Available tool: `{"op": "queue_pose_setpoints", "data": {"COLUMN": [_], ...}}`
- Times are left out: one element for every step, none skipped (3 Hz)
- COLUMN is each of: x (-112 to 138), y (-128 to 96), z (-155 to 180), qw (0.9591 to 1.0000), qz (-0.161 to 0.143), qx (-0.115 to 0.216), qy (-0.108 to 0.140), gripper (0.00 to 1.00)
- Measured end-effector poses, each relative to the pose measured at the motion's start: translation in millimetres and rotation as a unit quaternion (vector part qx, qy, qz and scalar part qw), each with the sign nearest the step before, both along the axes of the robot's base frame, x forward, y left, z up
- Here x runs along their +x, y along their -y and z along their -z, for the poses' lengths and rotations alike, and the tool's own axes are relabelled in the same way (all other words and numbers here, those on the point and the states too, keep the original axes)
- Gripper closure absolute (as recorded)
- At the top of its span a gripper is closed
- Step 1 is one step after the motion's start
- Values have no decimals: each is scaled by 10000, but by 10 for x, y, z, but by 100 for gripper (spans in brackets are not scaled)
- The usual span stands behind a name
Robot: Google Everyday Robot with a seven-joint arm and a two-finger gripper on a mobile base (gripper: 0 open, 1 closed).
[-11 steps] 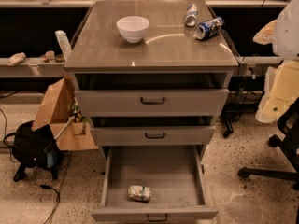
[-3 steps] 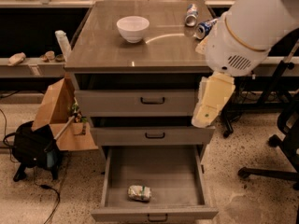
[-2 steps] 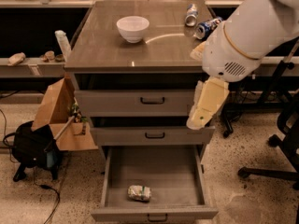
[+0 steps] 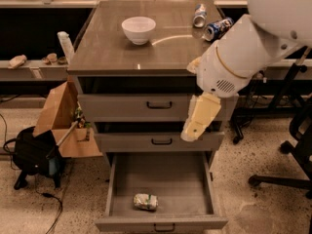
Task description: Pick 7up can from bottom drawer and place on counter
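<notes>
Pale whitish-silver metal with green markings and a dented, crumpled body: the 7up can [image 4: 146,202] lies on its side on the floor of the bottom drawer [image 4: 168,177], near the front wall and a bit left of centre. The drawer is pulled out. It is grey sheet metal, boxy and deep, with a small dark handle on its front. Two shallower grey drawers [image 4: 146,106] sit above it, each with a dark bar handle.

The counter [image 4: 112,52] is smooth, glossy, grey-brown and rectangular, with a curved glare streak. On it stand a round glossy white bowl [image 4: 138,29] and, at the right rear, a blue can [image 4: 217,28] on its side with a silver can [image 4: 199,14] just behind it.

The gripper [image 4: 197,118] is smooth cream plastic on a rounded white arm [image 4: 248,52]. It hangs in front of the cabinet's right side, across the upper drawer fronts, well above the 7up can and apart from it. It is wide open.

Left of the cabinet are a brown cardboard box [image 4: 53,111] and a black bag [image 4: 31,152] on the speckled floor. A black chair base [image 4: 285,179] is at the right.
</notes>
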State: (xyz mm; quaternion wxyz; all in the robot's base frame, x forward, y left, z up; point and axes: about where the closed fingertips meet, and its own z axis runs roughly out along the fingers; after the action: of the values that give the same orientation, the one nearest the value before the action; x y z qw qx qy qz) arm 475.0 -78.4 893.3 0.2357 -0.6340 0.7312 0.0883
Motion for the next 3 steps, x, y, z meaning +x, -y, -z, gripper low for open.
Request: {"op": "queue_pose_setpoints", "data": {"x": [30, 59, 158], "y": [-95, -142, -194], "z": [209, 472, 922], "qw": [9999, 9995, 9983], "qz": [53, 172, 259], "qx": [-111, -253, -409], "qy": [-3, -49, -323], "gripper": [0, 0, 0]}}
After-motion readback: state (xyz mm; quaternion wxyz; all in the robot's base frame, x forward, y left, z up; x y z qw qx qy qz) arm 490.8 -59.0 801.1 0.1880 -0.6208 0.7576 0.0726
